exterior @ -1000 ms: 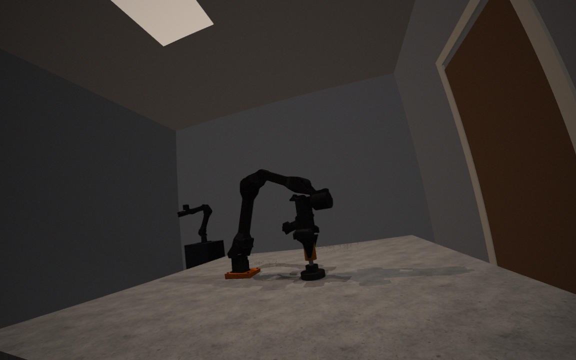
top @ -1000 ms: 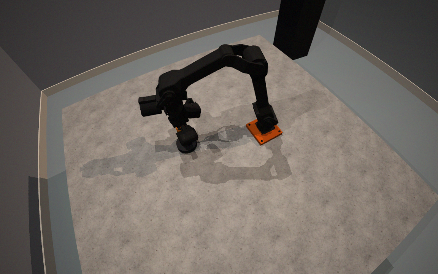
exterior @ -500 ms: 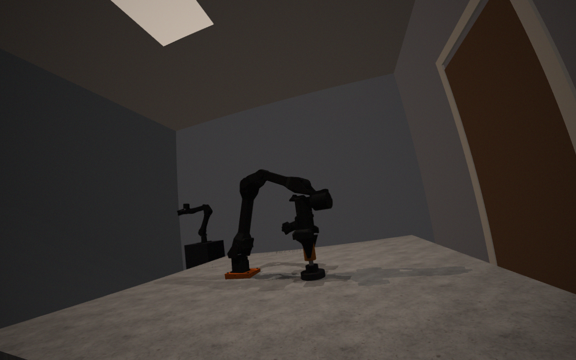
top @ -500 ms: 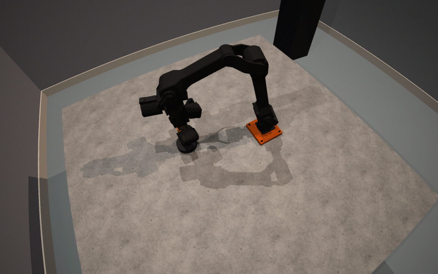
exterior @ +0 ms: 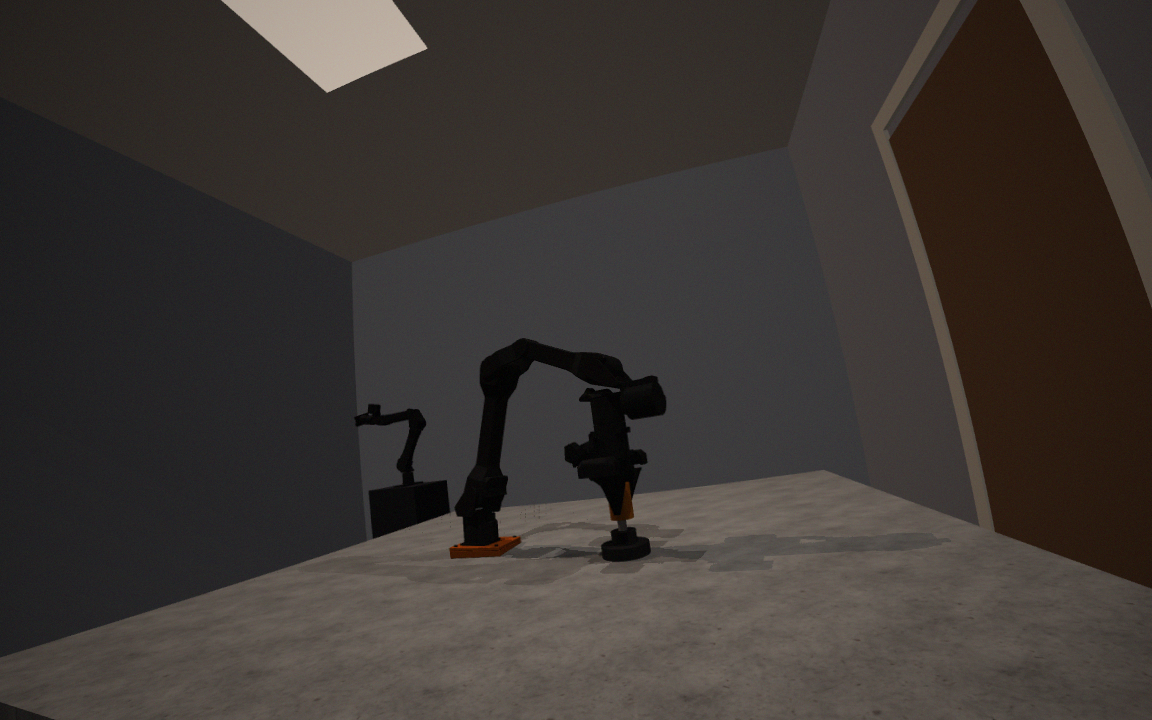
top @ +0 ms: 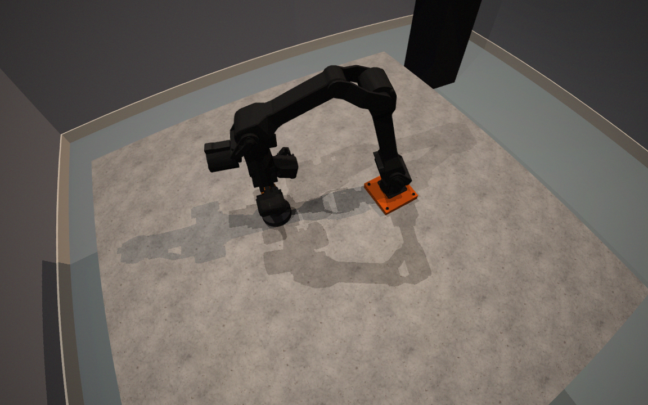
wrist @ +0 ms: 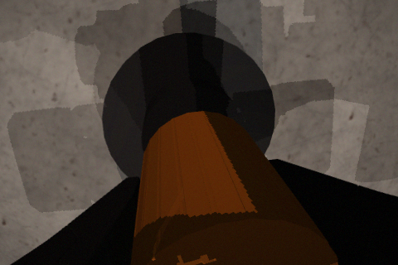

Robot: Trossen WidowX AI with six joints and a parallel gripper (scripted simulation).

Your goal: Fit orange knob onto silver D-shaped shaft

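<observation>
My gripper (top: 270, 200) (exterior: 618, 488) points straight down and is shut on the orange knob (top: 264, 189) (exterior: 626, 497) (wrist: 199, 182), which it holds upright. The knob hangs directly over the round black pedestal (top: 277, 217) (exterior: 625, 547) (wrist: 124, 105). In the exterior view a short piece of the silver shaft (exterior: 622, 518) shows between the knob's lower end and the pedestal. In the wrist view the knob hides the shaft and the middle of the pedestal. The knob's hole and the shaft's flat side are hidden.
The arm's base stands on an orange plate (top: 391, 197) (exterior: 483, 547) to the right of the pedestal. A black pillar (top: 439, 40) stands at the back. A raised rim (top: 59, 211) borders the floor. A second small arm on a black box (exterior: 407, 506) stands behind.
</observation>
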